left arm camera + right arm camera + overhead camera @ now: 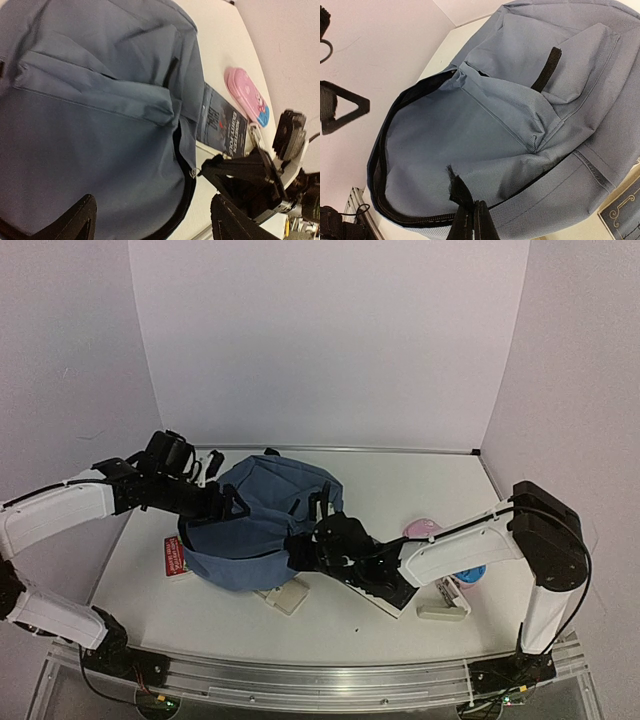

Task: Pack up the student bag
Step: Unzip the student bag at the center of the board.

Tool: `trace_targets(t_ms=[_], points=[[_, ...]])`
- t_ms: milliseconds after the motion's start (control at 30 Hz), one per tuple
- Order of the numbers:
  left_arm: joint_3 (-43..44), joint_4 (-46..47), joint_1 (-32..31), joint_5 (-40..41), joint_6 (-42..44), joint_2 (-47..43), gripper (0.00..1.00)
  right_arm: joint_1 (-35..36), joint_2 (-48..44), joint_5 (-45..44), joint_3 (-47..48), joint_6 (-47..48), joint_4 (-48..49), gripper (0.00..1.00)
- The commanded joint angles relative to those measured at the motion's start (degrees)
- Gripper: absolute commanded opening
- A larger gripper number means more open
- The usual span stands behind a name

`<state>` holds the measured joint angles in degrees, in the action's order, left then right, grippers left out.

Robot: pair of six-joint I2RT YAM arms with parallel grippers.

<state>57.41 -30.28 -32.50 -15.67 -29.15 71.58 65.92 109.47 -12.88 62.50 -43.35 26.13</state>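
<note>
1. The student bag (pixel 262 525) lies on the table (pixel 420 475), toward 9 o'clock of centre, with its main zip gaping.
2. The left pincer (pixel 152 212) is spread wide at the bag's 10 o'clock edge.
3. The right pincer (pixel 471 220) is pressed together, pinching black zip trim at the bag's 4 o'clock edge.

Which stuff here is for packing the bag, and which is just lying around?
In the job:
- student bag
- right pincer, shut on a black tab at the bag's open edge
- left pincer, open over the bag

Lying about on the table, maybe waiting to be packed:
- pink case
- dark booklet
- red packet
</note>
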Motion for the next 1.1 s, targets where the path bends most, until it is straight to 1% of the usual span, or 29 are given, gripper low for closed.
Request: trace_targets(t_ms=[0,100,167,200,233,367,500,700,833,867,900,1067], points=[[-3.9,9.2,-3.9,-7.2,1.2,2.8,0.78,-0.5,-1.8,0.8,-0.6,-0.7,2.3,0.00],[-4.0,11.6,-6.6,-6.6,-0.5,5.8,0.76,-0.8,-1.4,1.4,-0.6,-1.1,2.4,0.00],[-3.2,11.5,-8.8,-3.9,-0.4,8.3,0.76,-1.0,-1.3,1.7,-0.8,-1.6,2.5,0.00],[-2.8,11.2,-9.5,-2.6,-0.2,9.4,0.74,-1.0,-1.4,1.8,-0.8,-1.8,2.5,0.00],[-2.6,10.9,-9.8,-1.6,0.0,10.6,0.72,-1.1,-1.4,1.8,-1.0,-2.0,2.6,0.00],[-2.1,10.3,-10.6,-0.6,0.4,14.3,0.57,-1.3,-1.6,1.8,-1.5,-2.6,2.9,0.00],[-2.6,12.3,-11.9,-1.4,0.3,15.5,0.49,-1.4,-1.7,1.8,-1.5,-2.7,3.0,0.00],[-2.9,13.4,-13.1,-1.7,-0.6,16.2,0.27,-1.5,-1.2,2.0,-1.4,-2.9,3.0,0.00],[-3.1,13.3,-14.0,-1.7,-0.9,16.5,0.05,-1.6,-0.8,2.1,-1.2,-2.9,3.0,0.00],[-3.3,13.3,-14.3,-1.4,-0.9,16.4,0.02,-1.5,-0.7,2.1,-1.1,-2.8,3.0,0.00],[-3.5,13.3,-14.4,-1.0,-0.9,16.2,0.00,-1.5,-0.7,2.0,-1.0,-2.6,2.9,0.00],[-5.0,13.8,-15.2,0.7,-1.1,14.5,0.00,-2.7,-0.9,1.5,-1.0,-1.7,2.4,0.00]])
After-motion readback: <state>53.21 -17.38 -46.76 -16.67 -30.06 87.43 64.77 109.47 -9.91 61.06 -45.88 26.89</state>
